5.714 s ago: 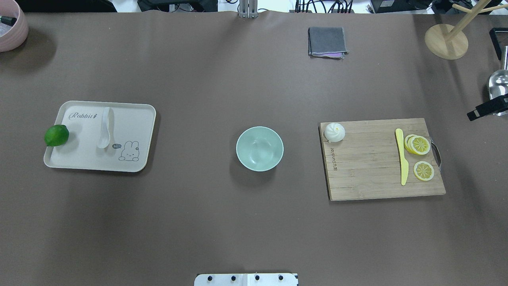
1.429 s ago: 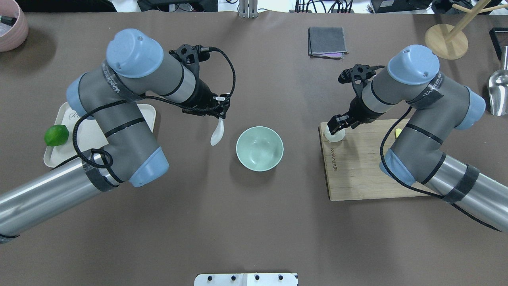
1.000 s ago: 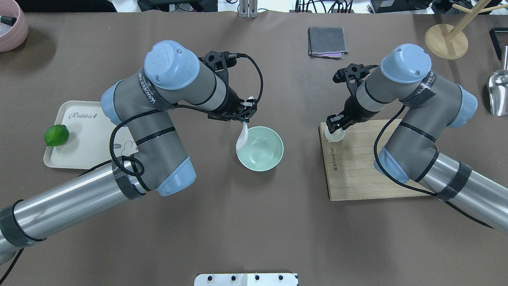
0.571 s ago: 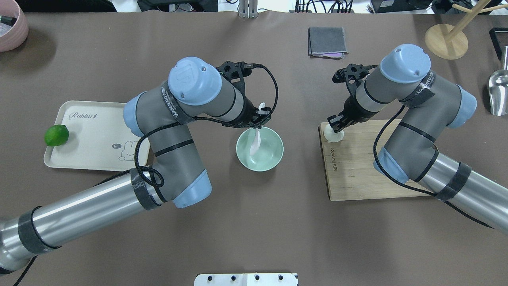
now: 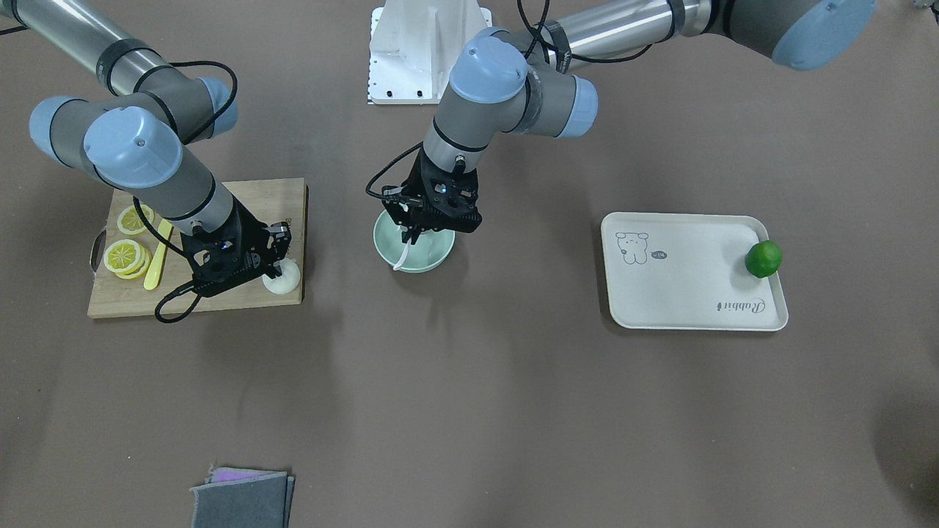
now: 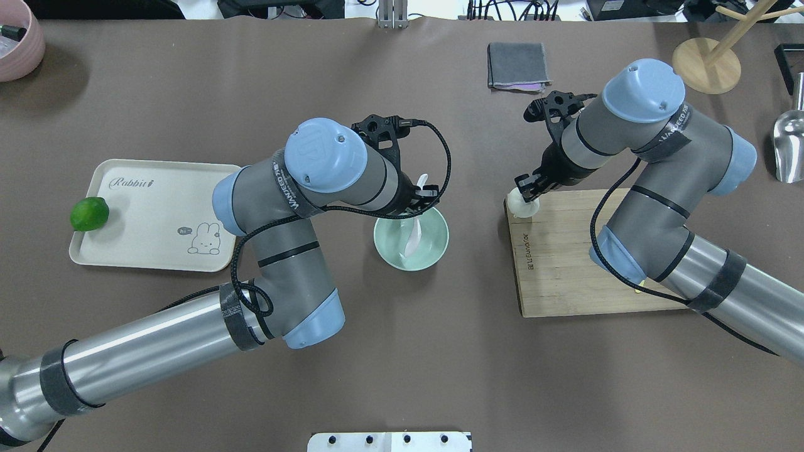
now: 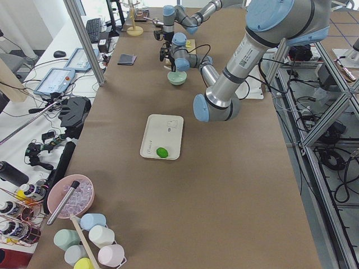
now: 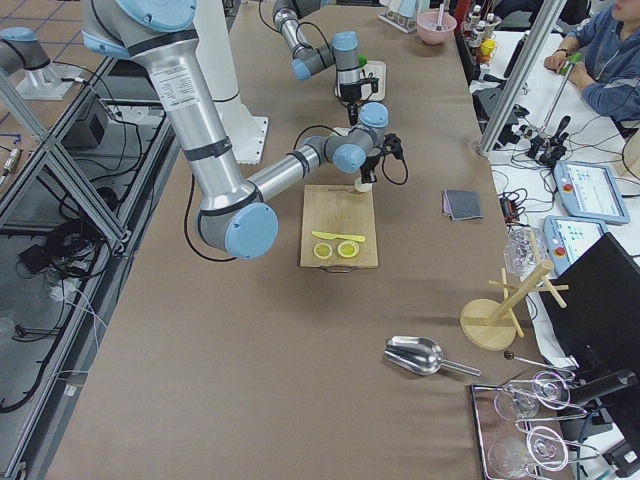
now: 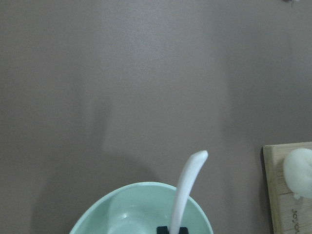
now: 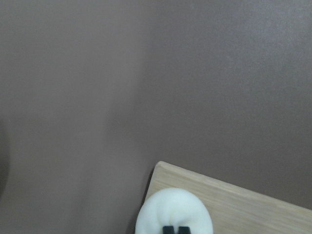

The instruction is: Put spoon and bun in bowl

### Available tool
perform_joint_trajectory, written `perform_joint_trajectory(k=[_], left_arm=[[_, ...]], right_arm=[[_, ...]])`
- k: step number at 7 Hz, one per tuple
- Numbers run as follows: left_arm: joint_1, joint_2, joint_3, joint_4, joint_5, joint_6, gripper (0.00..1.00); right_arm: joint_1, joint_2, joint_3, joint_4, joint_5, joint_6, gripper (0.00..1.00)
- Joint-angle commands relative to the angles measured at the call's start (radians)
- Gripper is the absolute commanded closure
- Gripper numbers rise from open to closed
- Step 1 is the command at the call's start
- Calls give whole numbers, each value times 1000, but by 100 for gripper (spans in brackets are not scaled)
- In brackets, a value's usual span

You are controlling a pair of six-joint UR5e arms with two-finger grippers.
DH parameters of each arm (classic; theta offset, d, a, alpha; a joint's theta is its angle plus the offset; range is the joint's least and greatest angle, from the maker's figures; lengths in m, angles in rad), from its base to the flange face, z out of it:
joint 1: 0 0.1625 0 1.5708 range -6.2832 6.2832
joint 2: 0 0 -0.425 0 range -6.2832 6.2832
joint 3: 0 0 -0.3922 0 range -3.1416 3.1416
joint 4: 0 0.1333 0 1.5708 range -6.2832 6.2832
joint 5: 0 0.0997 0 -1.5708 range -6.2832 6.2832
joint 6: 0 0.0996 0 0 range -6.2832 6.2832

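The pale mint-green bowl (image 6: 438, 248) stands at the table's middle. My left gripper (image 6: 418, 204) is over its far rim, shut on the white spoon (image 6: 414, 233). The spoon's scoop hangs down inside the bowl and its handle tip sticks up. The front view shows the spoon (image 5: 401, 257) in the bowl (image 5: 440, 257). The left wrist view shows the handle (image 9: 187, 190) above the rim (image 9: 141, 187). My right gripper (image 6: 527, 189) is shut on the white bun (image 6: 519, 206) at the far left corner of the cutting board (image 6: 584, 263). The right wrist view shows the bun (image 10: 173, 212) between the fingertips.
A cream tray (image 6: 157, 213) with a green lime (image 6: 89, 213) lies to the left. A yellow knife (image 5: 158, 257) and lemon slices (image 5: 128, 253) lie on the board. A grey cloth (image 6: 518, 66), wooden stand (image 6: 706, 63), metal scoop (image 6: 788, 150) and pink bowl (image 6: 16, 37) line the far side.
My left arm has carried the spoon rightward from beside the bowl to over it, and the scoop now hangs inside. My right gripper has shifted the bun toward the board's far left corner.
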Motion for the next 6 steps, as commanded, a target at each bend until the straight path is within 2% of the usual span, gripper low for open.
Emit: perform_joint_trajectory(k=[1, 2, 3, 4, 5, 6], left_arm=[[6, 2, -7, -10, 21, -21, 3], [2, 5, -26, -10, 20, -12, 2], [-18, 64, -105, -10, 11, -4, 2], [-49, 174, -209, -10, -24, 43, 2], [-119, 315, -324, -8, -135, 156, 2], [-189, 421, -392, -8, -226, 212, 2]], right_arm=[[12, 11, 23, -1, 4, 2, 100], [12, 27, 22, -4, 3, 10, 100], [6, 58, 20, -3, 3, 78, 100], [-17, 93, 17, 0, -2, 144, 100], [-51, 130, 20, -1, -9, 213, 100], [-80, 161, 25, -1, -31, 281, 100]])
